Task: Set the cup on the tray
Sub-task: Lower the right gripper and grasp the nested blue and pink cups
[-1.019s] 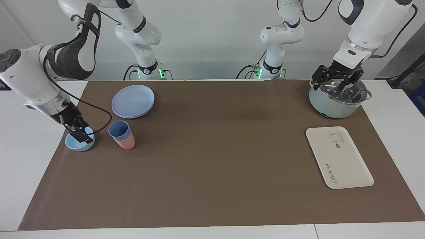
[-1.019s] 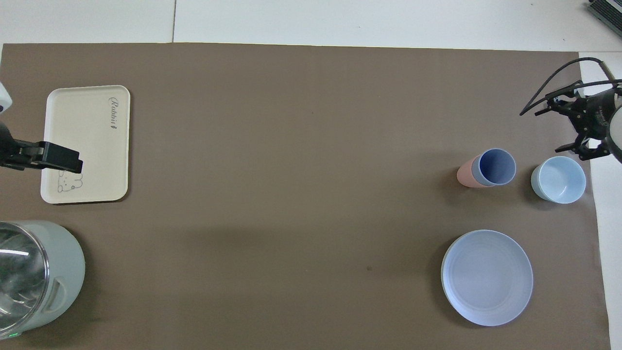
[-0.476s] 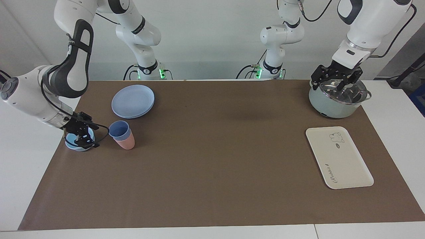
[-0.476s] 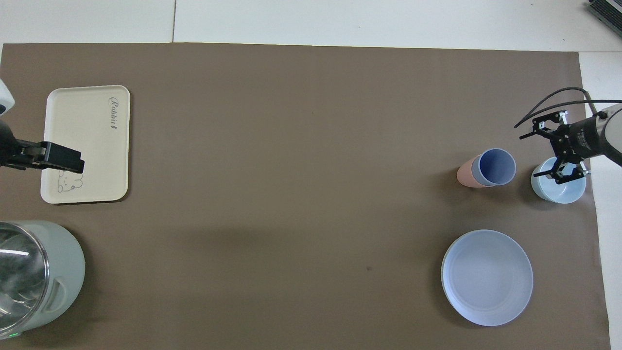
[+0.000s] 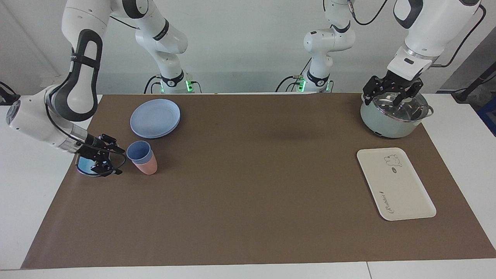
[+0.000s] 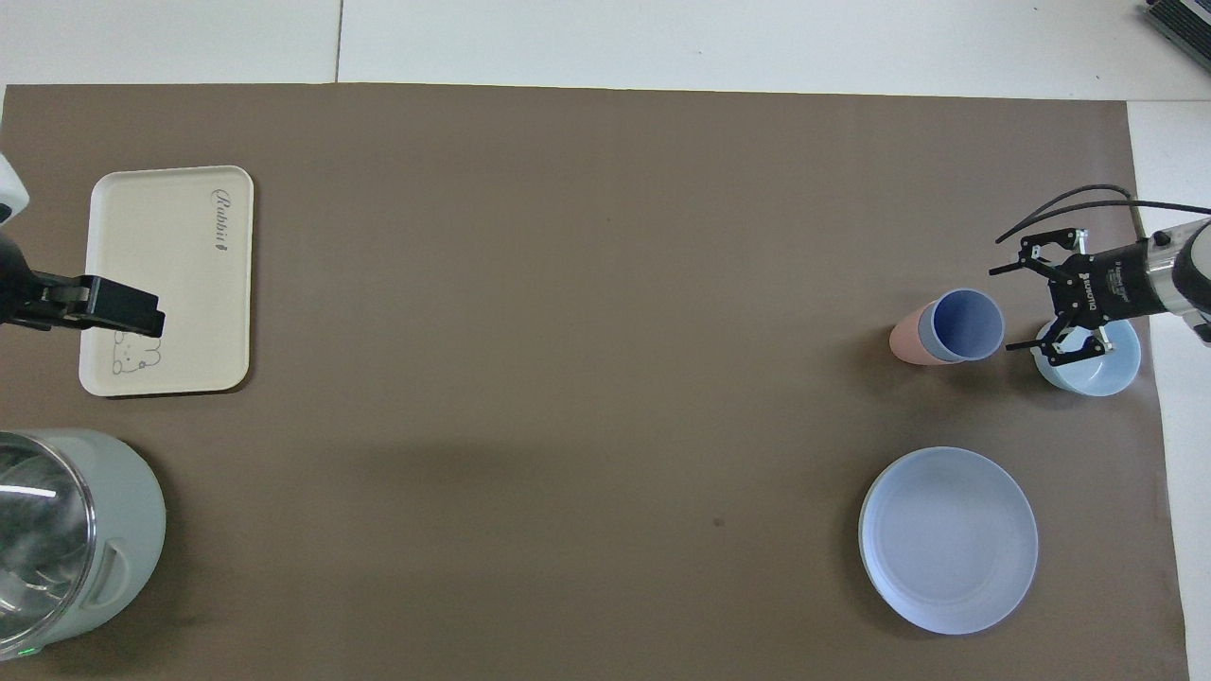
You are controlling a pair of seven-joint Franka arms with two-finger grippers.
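My right gripper (image 5: 116,159) has swung round in the last second: it was pointing down into the shallow light-blue plastic bowl (image 5: 86,167) at the left of the facing frame, and now it still points mostly down, at a slant, with its jaws spread wide and nothing between them. In the overhead frame it sits at the right edge, partly over the bowl's rim, tips just short of the small periwinkle-blue tapered plastic cup (image 6: 966,324).

That cup has not moved. It stands upright, nested against or into a pink cup of the same shape (image 5: 146,166), just below the round blue plate (image 5: 155,117) in the facing frame. I cannot tell whether the two cups are stacked or merely touching.

The cream-white rectangular tray with the cartoon print (image 5: 395,183) lies bare at the lower right of the facing frame, well apart from the cup.

My left gripper (image 5: 392,94) waits, spread, over the cream-white tray.

I read this as lining up for a grasp; the carry is not yet begun.
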